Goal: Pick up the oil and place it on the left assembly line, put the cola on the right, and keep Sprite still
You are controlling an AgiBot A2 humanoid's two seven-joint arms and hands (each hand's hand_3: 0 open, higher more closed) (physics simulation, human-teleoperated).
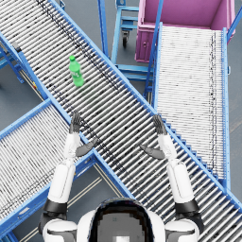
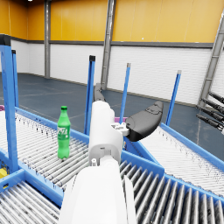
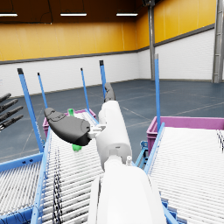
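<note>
Here only the green Sprite bottle [image 1: 75, 72] stands upright on the middle roller conveyor [image 1: 123, 118], far and to the left, so the sound course is probably to wait and not touch it. The left hand [image 1: 78, 137] and right hand [image 1: 159, 139] hover over the near rollers, well apart from the bottle, fingers spread and holding nothing.

A green Sprite bottle [image 1: 76, 73] stands upright on the middle roller conveyor [image 1: 118, 108].

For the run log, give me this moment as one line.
Sprite bottle upright on conveyor | left robot hand open | right robot hand open
</note>
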